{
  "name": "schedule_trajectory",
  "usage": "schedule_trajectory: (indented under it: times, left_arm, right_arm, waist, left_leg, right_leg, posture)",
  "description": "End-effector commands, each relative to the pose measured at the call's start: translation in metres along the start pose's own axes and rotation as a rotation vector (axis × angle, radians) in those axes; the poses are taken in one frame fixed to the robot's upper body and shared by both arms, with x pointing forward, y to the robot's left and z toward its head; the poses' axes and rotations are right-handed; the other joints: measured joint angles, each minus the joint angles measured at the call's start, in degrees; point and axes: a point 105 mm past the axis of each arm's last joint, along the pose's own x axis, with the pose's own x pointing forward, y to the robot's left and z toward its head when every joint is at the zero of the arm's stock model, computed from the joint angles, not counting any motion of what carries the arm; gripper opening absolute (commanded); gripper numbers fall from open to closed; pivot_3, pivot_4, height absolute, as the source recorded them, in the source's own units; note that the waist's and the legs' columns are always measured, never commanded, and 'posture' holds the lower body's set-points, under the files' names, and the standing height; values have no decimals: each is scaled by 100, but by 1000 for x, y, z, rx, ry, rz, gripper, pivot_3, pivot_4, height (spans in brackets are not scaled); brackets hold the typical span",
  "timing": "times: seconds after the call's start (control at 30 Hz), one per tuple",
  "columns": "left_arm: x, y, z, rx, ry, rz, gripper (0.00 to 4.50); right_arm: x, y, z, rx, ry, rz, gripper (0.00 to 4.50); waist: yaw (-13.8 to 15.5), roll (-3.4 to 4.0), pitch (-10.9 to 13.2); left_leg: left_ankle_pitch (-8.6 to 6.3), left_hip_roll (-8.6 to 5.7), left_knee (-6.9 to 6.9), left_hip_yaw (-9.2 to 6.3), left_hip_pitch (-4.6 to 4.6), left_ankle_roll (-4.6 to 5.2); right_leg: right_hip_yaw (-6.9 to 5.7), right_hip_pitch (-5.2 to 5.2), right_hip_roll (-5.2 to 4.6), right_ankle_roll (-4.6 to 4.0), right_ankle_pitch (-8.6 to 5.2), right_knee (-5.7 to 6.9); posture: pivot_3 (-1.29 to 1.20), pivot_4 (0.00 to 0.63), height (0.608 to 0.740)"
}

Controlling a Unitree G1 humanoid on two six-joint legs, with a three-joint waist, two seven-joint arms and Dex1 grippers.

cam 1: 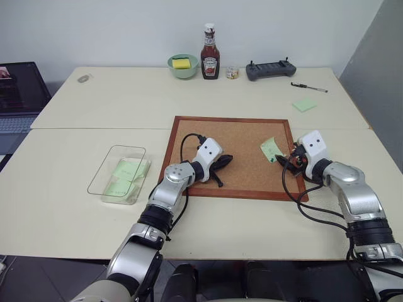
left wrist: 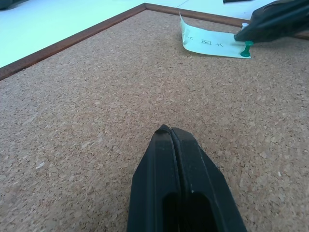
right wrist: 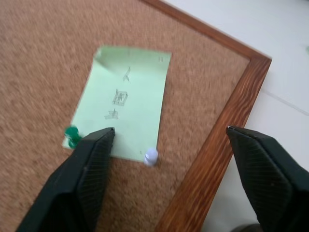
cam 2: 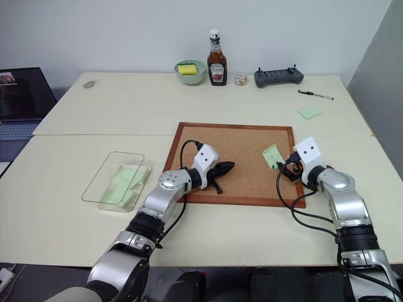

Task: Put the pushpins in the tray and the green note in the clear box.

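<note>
1. Right gripper fingers wide apart, holding nothing, over the corkboard corner.
2. Green note just ahead of the right fingers, far end curled up off the cork; one finger overlaps its near edge.
3. Green pin and white pin at the note's near corners, only the white one between the fingers.
4. Left gripper fingers pressed shut, empty, well apart from the note.
5. Clear box on the table, beyond the left arm, slips inside.
</note>
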Motion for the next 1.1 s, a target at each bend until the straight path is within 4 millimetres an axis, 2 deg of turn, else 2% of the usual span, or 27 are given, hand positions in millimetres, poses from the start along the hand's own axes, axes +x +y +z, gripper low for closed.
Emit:
schedule_trajectory:
  times: [0.03, 0.43, 0.5, 0.8, 1.1]
  left_arm:
    - [-2, -6, -17, -13, 55, -5, 0]
    - [-2, -6, -18, -11, 59, -6, 0]
    - [-2, -6, -18, -10, 60, -7, 0]
    - [-3, -7, -19, -4, 66, -9, 0]
    - [-4, -7, -21, 0, 71, -10, 0]
  right_arm:
    - [0, -5, 11, -35, -36, -11, 2848]
    - [-9, -8, 11, -1, -28, 9, 302]
    - [-12, -9, 12, 10, -30, 11, 32]
    - [-19, -10, 33, 114, -112, 2, 32]
    - [-28, -17, 48, 101, -149, -21, 32]
  waist:
    - [-1, 0, 0]
    - [0, 0, 0]
    - [1, 0, 0]
    - [4, 0, 0]
    - [2, 0, 0]
  left_leg:
    - [0, 0, 0, 0, 0, 0]
    - [0, 0, 0, 0, -1, 0]
    - [0, 0, 0, 0, -1, 0]
    - [0, -1, -3, -1, -4, 0]
    - [0, 0, -4, 0, -3, 0]
  right_leg:
    - [0, 0, 0, 0, 0, 0]
    - [0, 0, 0, 0, 0, 0]
    - [0, 0, 0, 0, 0, 0]
    - [0, -3, 0, 0, 0, -3]
    - [0, -3, 0, 0, 0, -2]
  posture:
    - [0, 150, 740]
    - [0, 150, 740]
    - [0, 150, 740]
    - [0, 150, 740]
    - [0, 150, 740]
